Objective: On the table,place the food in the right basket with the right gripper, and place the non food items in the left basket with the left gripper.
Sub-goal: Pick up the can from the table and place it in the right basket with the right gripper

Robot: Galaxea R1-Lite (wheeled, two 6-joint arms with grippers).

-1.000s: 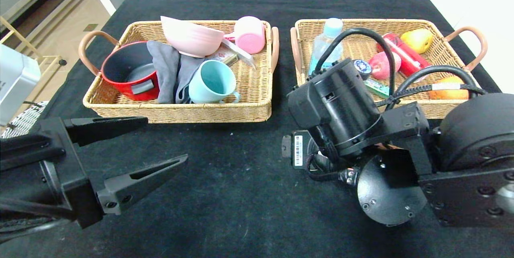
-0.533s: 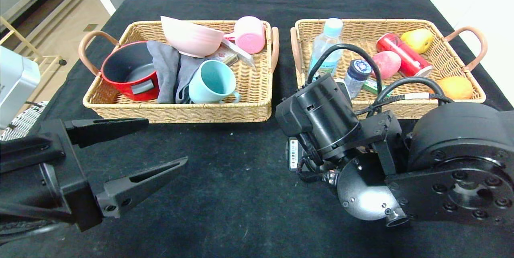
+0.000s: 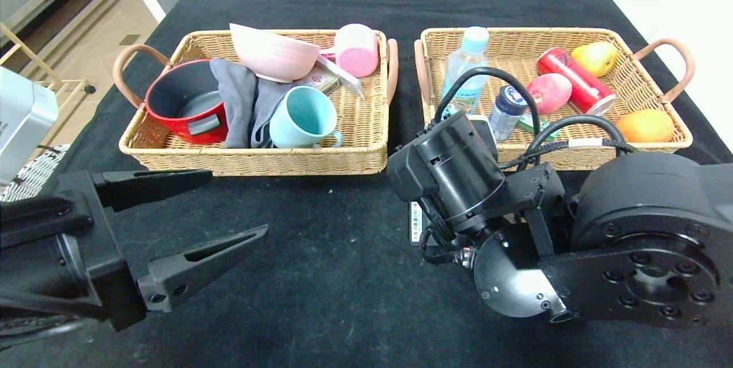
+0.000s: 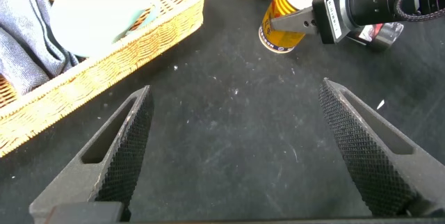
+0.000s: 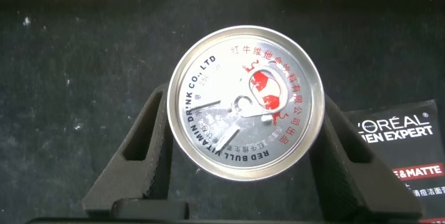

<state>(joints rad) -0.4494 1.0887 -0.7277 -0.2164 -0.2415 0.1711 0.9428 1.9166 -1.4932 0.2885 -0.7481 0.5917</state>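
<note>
A gold-yellow can point(image 5: 245, 107) stands upright on the black table point(image 3: 332, 276), in front of the gap between the two baskets. My right gripper point(image 5: 245, 100) slants down over the can, one finger pressed to each side. The head view hides the can under my right wrist point(image 3: 452, 179). The black L'Oreal tube point(image 5: 403, 154) lies on the cloth right beside the can. My left gripper point(image 3: 237, 202) hovers open and empty at the front left. The left basket point(image 3: 252, 159) holds the grey towel point(image 3: 240, 99) and pink bowl point(image 3: 274, 54). The right basket point(image 3: 515, 31) holds the water bottle point(image 3: 467, 67) and jar point(image 3: 507, 109).
A red pot point(image 3: 183, 102), a teal mug point(image 3: 303, 117) and a pink ribbed cup point(image 3: 356, 48) also sit in the left basket. An apple point(image 3: 550, 92), a red can point(image 3: 575, 86), a pear point(image 3: 595, 56) and an orange point(image 3: 646, 125) lie in the right one.
My right arm has come down a little at the can, its fingers now closed on it. The left arm has not moved.
</note>
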